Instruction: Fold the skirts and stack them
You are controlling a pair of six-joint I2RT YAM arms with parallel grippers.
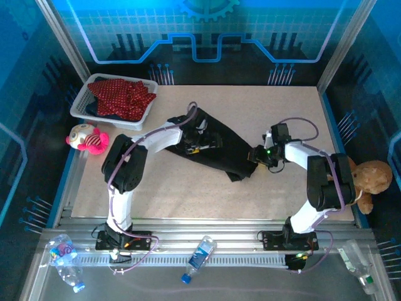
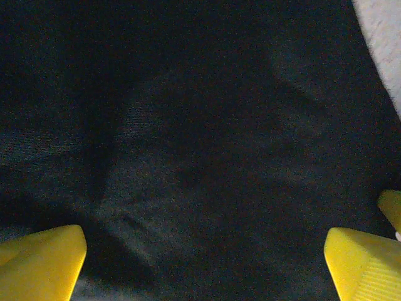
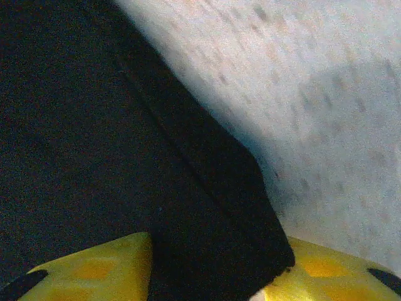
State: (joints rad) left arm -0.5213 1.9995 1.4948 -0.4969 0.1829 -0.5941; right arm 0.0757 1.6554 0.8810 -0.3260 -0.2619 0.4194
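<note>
- My table: pale, speckled top.
- A black skirt lies spread across its middle.
- A white mesh basket sits at its far left corner.
</note>
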